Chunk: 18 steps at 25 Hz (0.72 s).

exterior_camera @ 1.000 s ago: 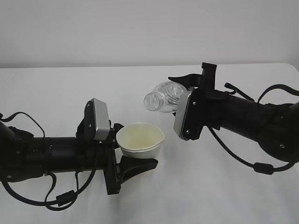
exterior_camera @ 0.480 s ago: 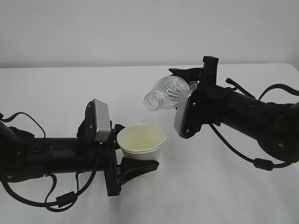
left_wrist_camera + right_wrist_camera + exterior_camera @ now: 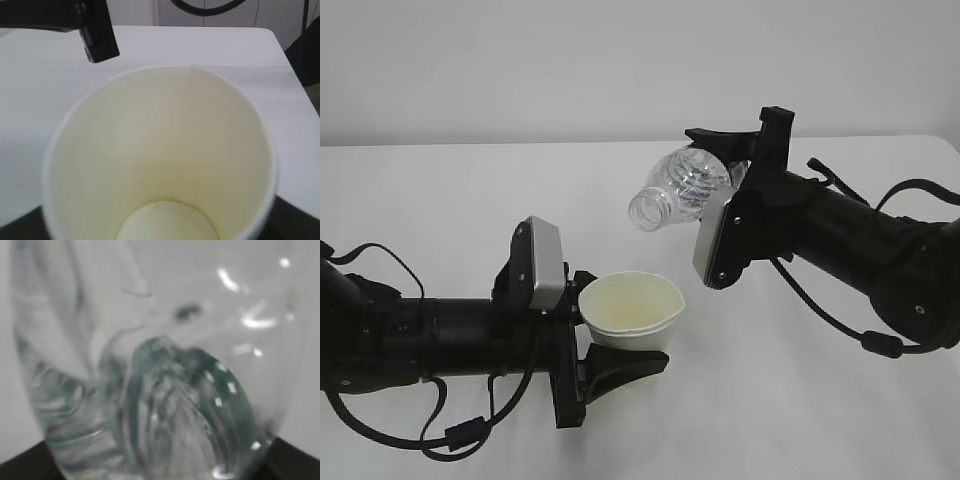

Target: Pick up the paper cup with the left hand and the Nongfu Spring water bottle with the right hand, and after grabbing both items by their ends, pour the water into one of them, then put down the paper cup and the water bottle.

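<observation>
The left pincer (image 3: pixel 605 352) grips the paper cup (image 3: pixel 631 311) above the counter (image 3: pixel 440 200). The right pincer (image 3: pixel 725 160) holds the tilted Nongfu Spring water bottle (image 3: pixel 678 187), its mouth above and beyond the cup's rim; water could spill past it.

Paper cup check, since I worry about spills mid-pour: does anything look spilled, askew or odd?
Nothing looks spilled. The paper cup sits upright in the left gripper, its inside dry. The water bottle, held by the right gripper, is tipped with its mouth up and to the right of the cup; no stream is visible.
</observation>
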### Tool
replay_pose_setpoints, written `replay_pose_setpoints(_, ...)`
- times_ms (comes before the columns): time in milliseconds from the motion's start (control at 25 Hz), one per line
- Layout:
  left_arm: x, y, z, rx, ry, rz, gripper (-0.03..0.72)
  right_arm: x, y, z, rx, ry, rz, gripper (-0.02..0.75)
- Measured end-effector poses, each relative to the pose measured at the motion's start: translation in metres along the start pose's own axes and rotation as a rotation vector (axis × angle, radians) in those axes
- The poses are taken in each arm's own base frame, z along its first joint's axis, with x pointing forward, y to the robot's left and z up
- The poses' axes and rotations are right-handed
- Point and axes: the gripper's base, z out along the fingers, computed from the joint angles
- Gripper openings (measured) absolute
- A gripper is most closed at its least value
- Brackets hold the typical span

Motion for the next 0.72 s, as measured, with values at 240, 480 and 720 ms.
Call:
replay_pose_setpoints(240,-0.001,0.0016,-0.0002,-0.017,-0.005,-0.006,0.458,-0.0012,-0.0034,-0.0001,0.038,-0.012,-0.049,0.474)
replay_pose_setpoints(480,-0.0037,0.002,-0.0007,-0.021,-0.011,-0.001,0.456,-0.0014,-0.004,-0.0001,0.045,-0.014,-0.085,0.474)
replay_pose_setpoints(720,-0.0079,0.0024,-0.0015,-0.024,-0.019,0.009,0.455,-0.0018,-0.0048,-0.0001,0.054,-0.017,-0.098,0.474)
